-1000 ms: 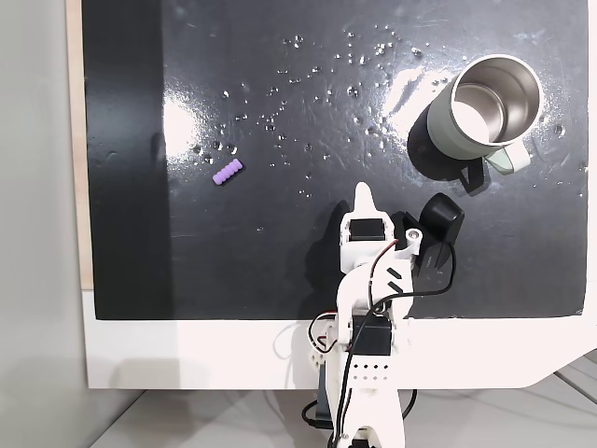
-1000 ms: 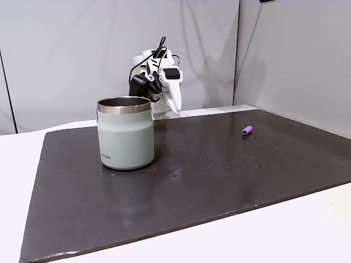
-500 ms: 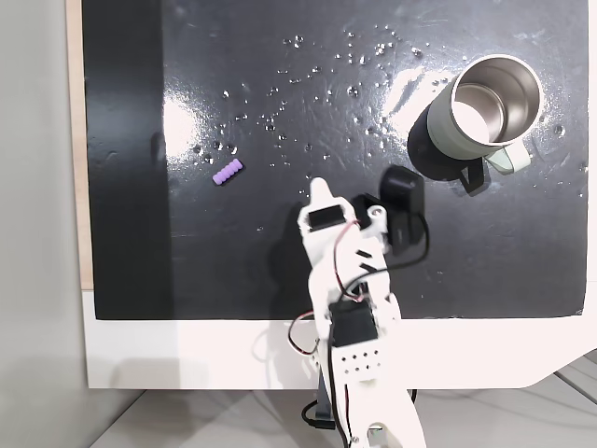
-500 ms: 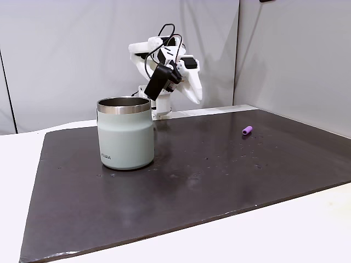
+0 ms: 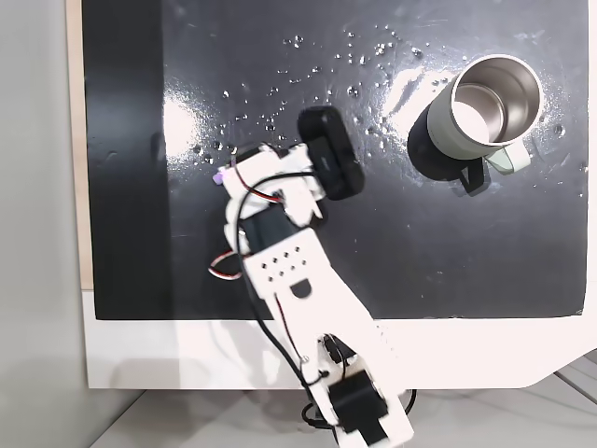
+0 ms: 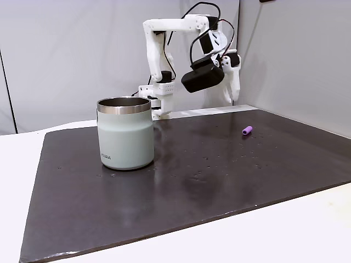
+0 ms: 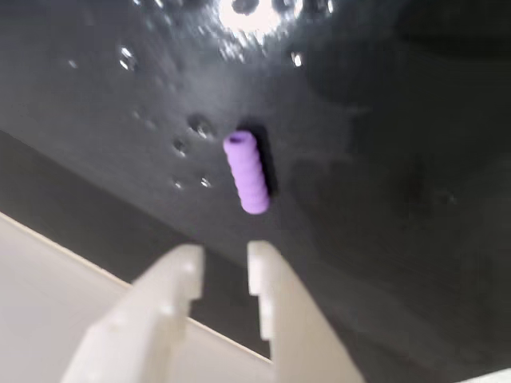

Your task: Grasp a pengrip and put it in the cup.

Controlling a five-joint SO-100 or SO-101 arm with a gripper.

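Dark glossy table (image 6: 181, 181), droplets scattered. End effector (image 7: 223, 267) above it, fingers a narrow gap apart, holding nothing. Pengrip (image 7: 247, 172) lies flat just ahead of the tips in wrist view, long axis roughly along the reach. Cup (image 5: 485, 107) well apart.

A glossy black mat (image 5: 466, 261) covers a white table (image 5: 187, 355); grey wall panels (image 6: 66, 55) fill the frame's upper half.

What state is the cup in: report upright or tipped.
Upright. The cup stands on its base on the dark mat, steel rim level, mouth facing up.
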